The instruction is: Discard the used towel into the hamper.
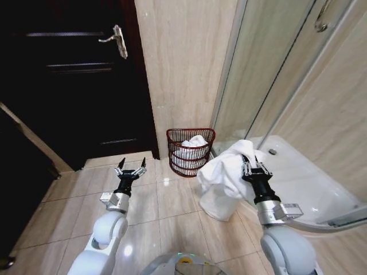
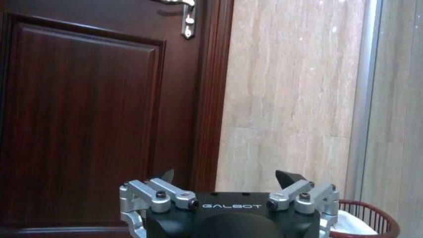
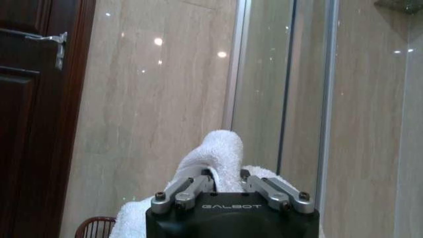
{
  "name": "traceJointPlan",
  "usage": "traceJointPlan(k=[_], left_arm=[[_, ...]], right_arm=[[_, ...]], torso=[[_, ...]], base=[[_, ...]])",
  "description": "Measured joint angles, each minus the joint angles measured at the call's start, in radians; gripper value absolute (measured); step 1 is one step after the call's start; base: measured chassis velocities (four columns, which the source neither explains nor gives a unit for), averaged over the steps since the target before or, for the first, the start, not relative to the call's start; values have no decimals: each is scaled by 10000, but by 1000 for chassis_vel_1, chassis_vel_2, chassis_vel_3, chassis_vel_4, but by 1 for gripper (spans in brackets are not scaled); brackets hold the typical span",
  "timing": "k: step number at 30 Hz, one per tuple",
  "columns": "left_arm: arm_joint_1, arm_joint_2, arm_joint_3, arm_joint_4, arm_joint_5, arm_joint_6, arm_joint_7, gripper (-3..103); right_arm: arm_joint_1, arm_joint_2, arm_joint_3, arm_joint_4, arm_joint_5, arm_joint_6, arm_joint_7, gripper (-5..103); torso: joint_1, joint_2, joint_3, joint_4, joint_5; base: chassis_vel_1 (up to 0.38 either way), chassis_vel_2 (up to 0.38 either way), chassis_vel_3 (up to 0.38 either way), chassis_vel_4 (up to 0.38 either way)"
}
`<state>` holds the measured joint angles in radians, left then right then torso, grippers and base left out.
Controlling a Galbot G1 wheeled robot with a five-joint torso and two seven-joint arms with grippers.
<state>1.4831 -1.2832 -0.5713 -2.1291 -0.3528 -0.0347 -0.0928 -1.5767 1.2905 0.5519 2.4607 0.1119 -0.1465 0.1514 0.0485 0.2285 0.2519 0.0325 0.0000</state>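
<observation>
My right gripper (image 1: 250, 167) pinching white towel (image 1: 226, 172), fingers pressed on fold, cloth hanging low toward floor. Hamper (image 1: 190, 151) at my 11 o'clock from this claw, near wall, already holding white cloth. Risk I see: trailing end catches rim, or drops outside basket. Left gripper (image 1: 131, 167) spread, idle, at 9 o'clock of hamper.

A white towel (image 1: 225, 172) is hanging in the black-and-silver right gripper (image 1: 250, 163), white cloth is showing inside the dark red-brown wire hamper (image 1: 190, 150), and a dark brown door (image 1: 69, 74) is standing beside beige veined wall tiles (image 1: 183, 63).
</observation>
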Motion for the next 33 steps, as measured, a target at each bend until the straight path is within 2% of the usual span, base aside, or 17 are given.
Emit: traceJointPlan(k=[33], left_arm=[[25, 35, 8, -117, 23, 152, 63, 100]], right_arm=[[76, -20, 125, -19, 27, -29, -49, 16]], torso=[[421, 1367, 946, -1, 0]], base=[[15, 14, -18, -16]])
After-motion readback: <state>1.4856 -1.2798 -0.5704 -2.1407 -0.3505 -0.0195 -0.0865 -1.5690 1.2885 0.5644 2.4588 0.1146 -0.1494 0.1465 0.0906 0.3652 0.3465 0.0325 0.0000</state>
